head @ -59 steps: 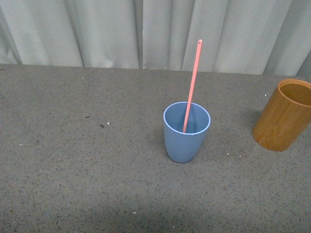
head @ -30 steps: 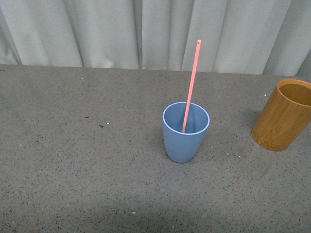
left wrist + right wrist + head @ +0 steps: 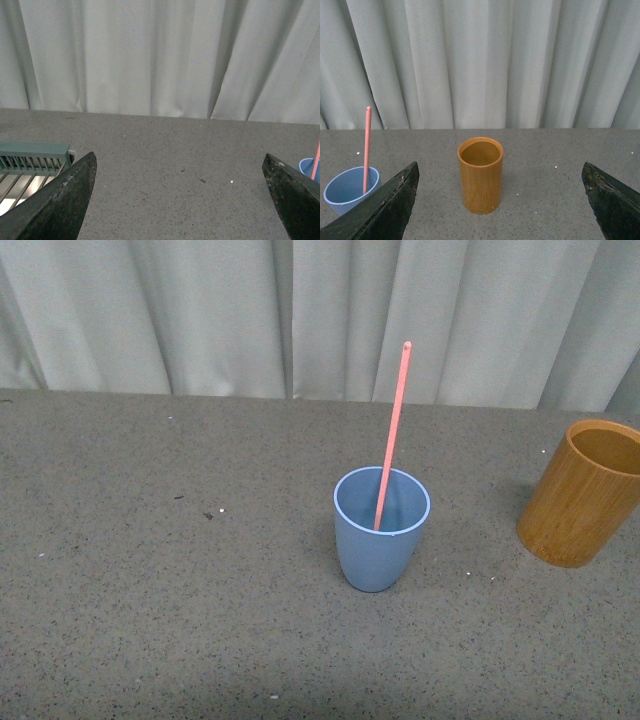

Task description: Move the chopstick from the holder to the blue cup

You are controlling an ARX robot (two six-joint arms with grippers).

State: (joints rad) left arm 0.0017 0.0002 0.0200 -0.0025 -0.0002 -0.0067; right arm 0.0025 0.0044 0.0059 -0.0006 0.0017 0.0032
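Upright, chopstick (image 3: 392, 436) in blue cup (image 3: 381, 531) — holder (image 3: 580, 494) well apart, near table edge.

I see the blue cup (image 3: 382, 528) standing upright just right of centre in the front view, a light blue tumbler that tapers to a rounded base and has a paler rim. The chopstick (image 3: 394, 430) stands inside it, a thin, straight salmon-pink stick leaning slightly to the right, its lower end down inside the cup and its upper end well above the rim. I see the holder (image 3: 581, 493) at the right edge of the same view, well apart from the cup, an orange-brown wooden cylinder with a thick rim. In the right wrist view the holder (image 3: 480, 175) stands upright at centre, open and empty inside.
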